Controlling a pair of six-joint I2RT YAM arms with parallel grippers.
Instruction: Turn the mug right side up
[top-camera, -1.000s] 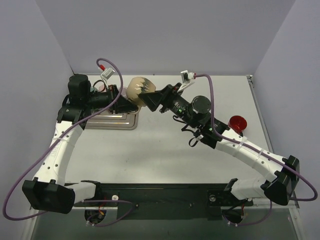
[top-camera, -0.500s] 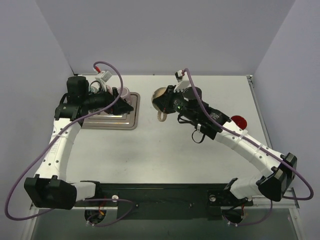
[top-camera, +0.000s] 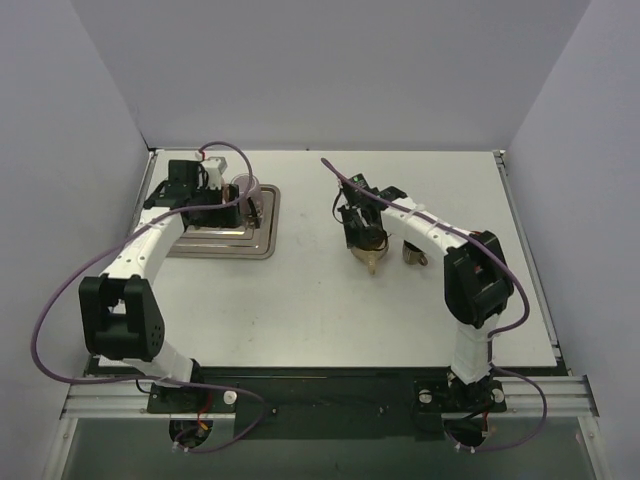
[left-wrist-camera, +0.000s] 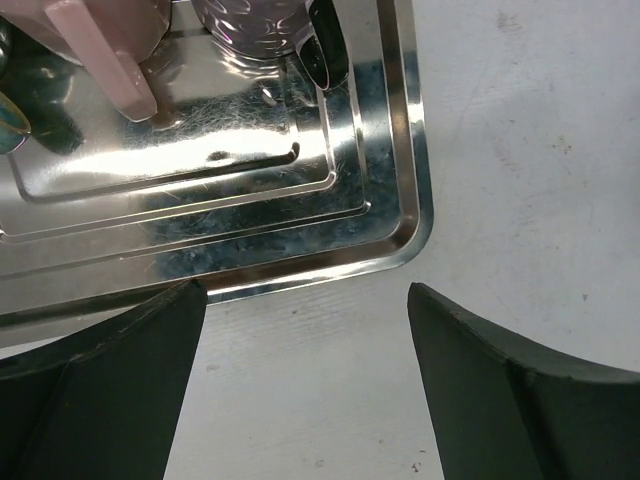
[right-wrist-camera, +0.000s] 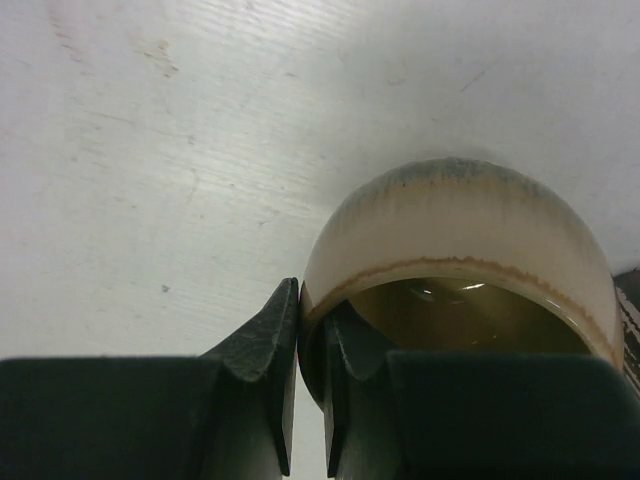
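The mug (right-wrist-camera: 455, 240) is cream outside with a glossy brown inside. Its mouth faces the right wrist camera, and the white table lies beyond it. My right gripper (right-wrist-camera: 310, 330) is shut on the mug's rim, with one finger inside and one outside. From above, the right gripper (top-camera: 363, 235) points down at mid-table, and a bit of the mug (top-camera: 374, 260) shows below it. I cannot tell whether the mug touches the table. My left gripper (left-wrist-camera: 305, 300) is open and holds nothing, hovering over the near right corner of the metal tray (left-wrist-camera: 250, 230).
A pink cup (left-wrist-camera: 100, 40) and a shiny purple cup (left-wrist-camera: 250, 25) stand on the tray (top-camera: 250, 245) at the back left. A small brownish thing (top-camera: 412, 256) lies on the table just right of the mug. Grey walls enclose the table.
The left gripper has let go of the mug, opened wide and drawn back over the tray. The right gripper has shut on the mug's rim and carried it right and nearer, to mid-table.
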